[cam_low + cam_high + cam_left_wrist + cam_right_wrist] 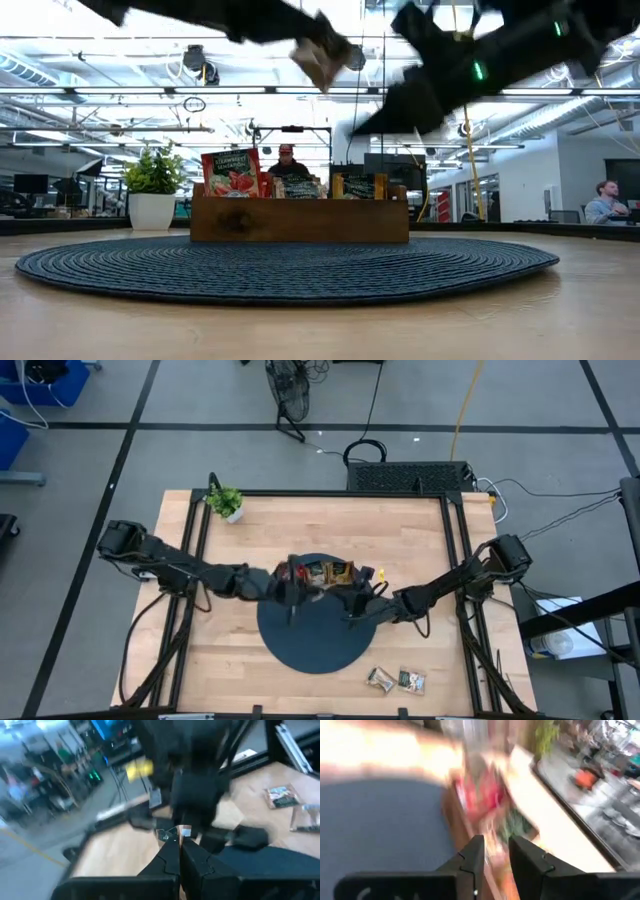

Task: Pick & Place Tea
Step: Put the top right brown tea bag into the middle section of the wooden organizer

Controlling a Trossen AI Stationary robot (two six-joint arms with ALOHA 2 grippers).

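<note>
Most tea packets (231,172) stand in the wooden tray (322,573), two packets (396,680) wait on the near desk (420,530); left gripper (178,843) fingers pinch one packet, right gripper (493,851) fingers look parted.

Both arms are dark, near-black, built of chunky jointed segments. In the high view the left arm (180,568) runs in from the left side of the table and the right arm (450,582) from the right, each beginning in a bulky rounded joint housing with thin black cables looping along its links. In the low view a small green light glows on the dark body at upper right. Each tool (179,851) (495,851) ends in two black, blocky, angular fingers.
</note>
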